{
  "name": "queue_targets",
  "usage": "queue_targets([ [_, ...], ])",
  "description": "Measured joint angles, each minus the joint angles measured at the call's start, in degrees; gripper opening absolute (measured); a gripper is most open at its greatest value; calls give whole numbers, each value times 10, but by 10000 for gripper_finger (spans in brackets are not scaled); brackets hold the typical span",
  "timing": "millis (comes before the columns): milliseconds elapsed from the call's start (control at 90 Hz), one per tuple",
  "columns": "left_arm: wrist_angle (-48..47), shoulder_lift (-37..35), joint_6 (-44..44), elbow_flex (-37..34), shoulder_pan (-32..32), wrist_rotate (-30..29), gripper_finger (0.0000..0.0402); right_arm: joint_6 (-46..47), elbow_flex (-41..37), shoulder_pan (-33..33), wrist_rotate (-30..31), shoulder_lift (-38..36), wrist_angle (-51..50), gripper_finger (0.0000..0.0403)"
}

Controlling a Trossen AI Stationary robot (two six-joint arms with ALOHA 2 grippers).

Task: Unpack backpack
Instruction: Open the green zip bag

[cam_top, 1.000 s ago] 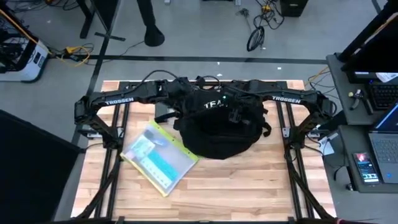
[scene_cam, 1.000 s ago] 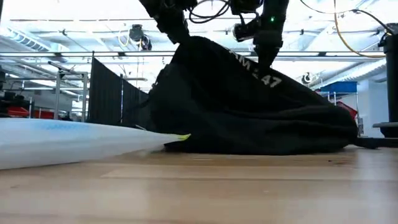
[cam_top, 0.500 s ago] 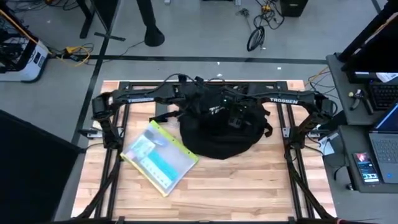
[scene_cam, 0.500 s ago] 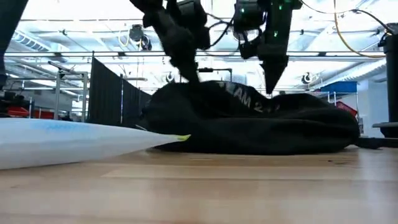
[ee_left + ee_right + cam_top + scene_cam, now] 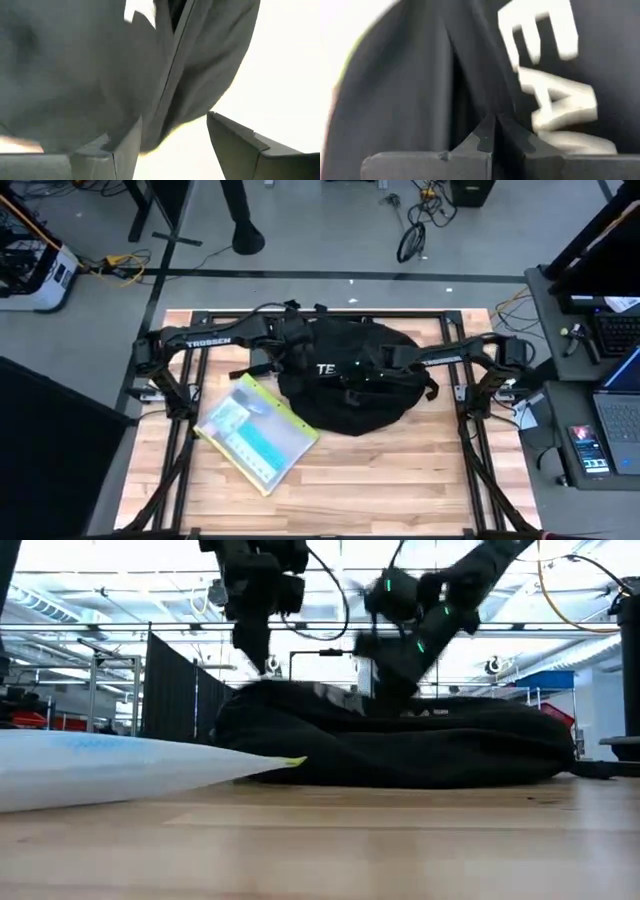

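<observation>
Zip pouch (image 5: 256, 430) touching backpack (image 5: 350, 395)

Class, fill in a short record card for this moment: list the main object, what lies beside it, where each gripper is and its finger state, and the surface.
Main object: black backpack, slumped flat on the table
Lettering: white letters partly showing on top
Beside it: clear zip pouch, touching the backpack's edge
Left gripper: at the backpack's rear left, fingers open, fabric between them
Right gripper: on the backpack's top, fingers shut beside the lettering
Surface: wooden table
</observation>
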Motion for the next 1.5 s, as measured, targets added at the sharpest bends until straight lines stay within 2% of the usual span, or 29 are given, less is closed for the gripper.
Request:
queue_targets([
  [100,-44,0,-38,-13,-14,-5,208,-13,-30,-18,1,10,-73,0],
  [256,-68,-6,-83,-57,-46,-23,208,11,-88,-44,17,-22,-145,0],
  [489,-62,-11,-117,-122,-96,-24,208,91,-110,-42,25,-151,-282,0],
  [611,-63,-11,-113,-131,-111,-25,208,128,-92,-41,23,-243,-254,0],
  [689,-61,-17,-104,-131,-123,-29,208,170,-93,-42,6,-284,-202,0],
  [833,-57,-54,-104,-131,-153,-70,208,252,-92,-32,-79,-315,-69,8],
  [944,-47,-109,-132,-142,-181,-93,208,297,-92,4,-120,-292,29,41],
  [1044,-26,-178,-176,-176,-202,-94,208,321,-91,50,-121,-242,124,85],
  [1178,-16,-271,-265,-252,-229,-94,208,321,-91,103,-120,-148,284,137],
  [1300,11,-336,-347,-336,-264,-94,208,304,-85,134,-114,-54,440,164],
  [1400,18,-372,-404,-395,-294,-99,208,265,-41,151,-87,19,448,168],
  [1500,26,-383,-444,-441,-321,-120,208,197,33,165,-62,86,381,164],
])
